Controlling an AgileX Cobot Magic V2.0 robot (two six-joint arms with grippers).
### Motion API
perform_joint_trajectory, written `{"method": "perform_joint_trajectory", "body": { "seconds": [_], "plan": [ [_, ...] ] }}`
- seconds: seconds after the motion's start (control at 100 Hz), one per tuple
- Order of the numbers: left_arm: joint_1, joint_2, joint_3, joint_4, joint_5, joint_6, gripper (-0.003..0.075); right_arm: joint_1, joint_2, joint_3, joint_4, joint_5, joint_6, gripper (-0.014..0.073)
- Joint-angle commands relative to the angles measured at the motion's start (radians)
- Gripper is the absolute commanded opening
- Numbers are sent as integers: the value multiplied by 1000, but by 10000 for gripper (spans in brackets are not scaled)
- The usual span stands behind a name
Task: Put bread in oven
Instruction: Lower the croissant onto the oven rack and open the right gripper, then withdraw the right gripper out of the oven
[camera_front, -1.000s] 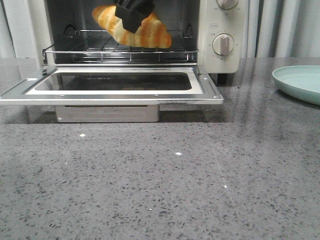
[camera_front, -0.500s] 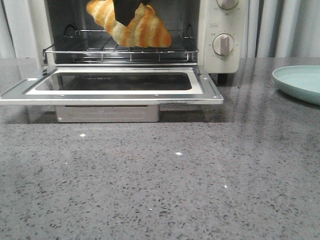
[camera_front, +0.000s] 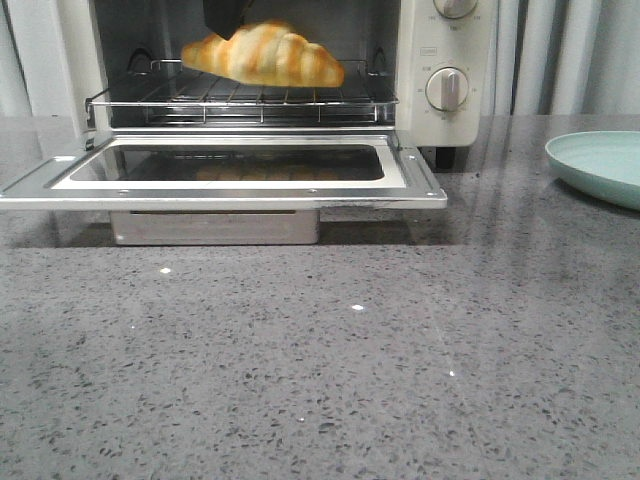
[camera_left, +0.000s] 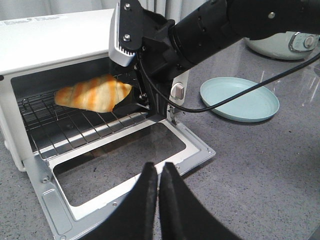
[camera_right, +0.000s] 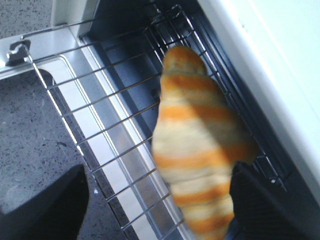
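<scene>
Golden-orange with cream stripes, the bread (camera_front: 264, 55) is being lowered onto the wire rack (camera_front: 240, 100) inside the oven (camera_front: 250, 90), whose door (camera_front: 225, 170) is lying open towards the near side. The right gripper (camera_right: 155, 205) is being presented with its jaws spread wide, one finger on either side of the roll; in the blurred right wrist view it cannot be said with certainty whether the pads are touching the crust, though a release appears to be under way. The left gripper (camera_left: 159, 175) is being held closed and empty, near the door and well clear of the oven mouth.

For this step, the fingers are best opened fully and drawn back level towards the near side, so that the roll is not dragged off the rack or caught on the bars.

The roll's long axis is running left to right across the oven mouth, one tapered end pointing left and sitting slightly higher, the other pointing right towards the knobs (camera_front: 446, 88). It is being carried at or just above the bars, towards the rack's back.
</scene>
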Motion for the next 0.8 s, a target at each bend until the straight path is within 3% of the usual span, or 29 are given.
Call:
{"method": "perform_joint_trajectory", "body": {
  "seconds": [0.0,0.17,0.27,0.36,0.47,0.52,0.68,0.79],
  "plan": [
    [0,3,-31,-14,-78,-5,-21,-2,-62,-27,-11,-61,6,548],
    [0,3,-31,-12,-78,-5,-21,7,-65,-27,9,-11,6,546],
    [0,3,-31,8,-80,-5,-21,25,-74,-27,35,67,6,490],
    [0,-8,-29,45,-99,-5,-21,40,-87,-27,67,108,6,332],
    [0,-48,-7,74,-162,-7,-22,56,-129,-27,120,97,6,21],
    [0,-71,9,93,-196,-9,-22,58,-149,-27,144,97,6,-77],
    [0,-183,92,147,-260,-11,-22,62,-256,7,193,116,6,-46],
    [0,-251,154,185,-267,-15,-22,71,-386,118,193,106,6,-46]
  ]
}}
